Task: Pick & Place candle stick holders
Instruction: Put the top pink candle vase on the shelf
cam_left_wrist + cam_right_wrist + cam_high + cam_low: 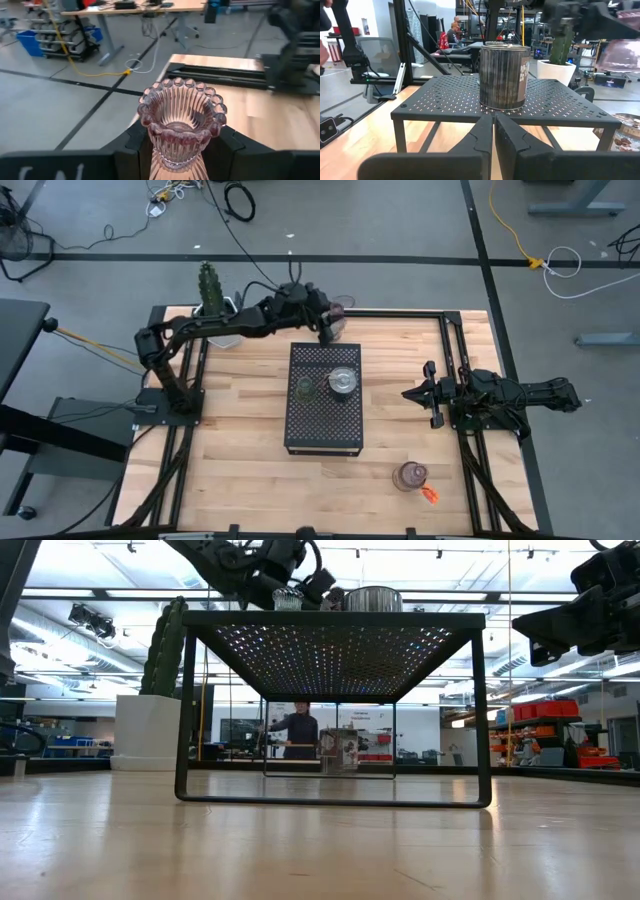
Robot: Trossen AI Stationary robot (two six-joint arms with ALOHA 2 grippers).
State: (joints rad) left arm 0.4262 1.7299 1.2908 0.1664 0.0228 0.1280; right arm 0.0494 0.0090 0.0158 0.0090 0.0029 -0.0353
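At the upper middle of the high view, the left gripper (pixel 327 323) is over the far edge of the black perforated metal stand (pixel 324 420). It holds a pink ribbed glass candle holder with a beaded rim (pixel 181 122); in the left wrist view its dark fingers (pixel 235 150) press the glass from both sides, and the holder stands upright between them.

On the top of the stand, in the upper half of it, there are two other things. The small green glass candle holder (pixel 305 389) is on the left side, and the wider silvery metal can (pixel 343 382) is just beside it on the right, not touching it. In the right wrist view the silvery one (pixel 503 76) stands upright on the perforated top.

At the lower right of the high view, one more pink-purple glass holder (pixel 409 475) is on the wooden table (pixel 240 470), with a small orange tag (pixel 430 495) beside it.

The right gripper (pixel 424 393) waits at the right side of the table, well apart from the stand, pointing toward it, and its fingers are pressed together with nothing between them.

At the upper left, a white pot with a green cactus (pixel 210 292) stands at the table's corner.
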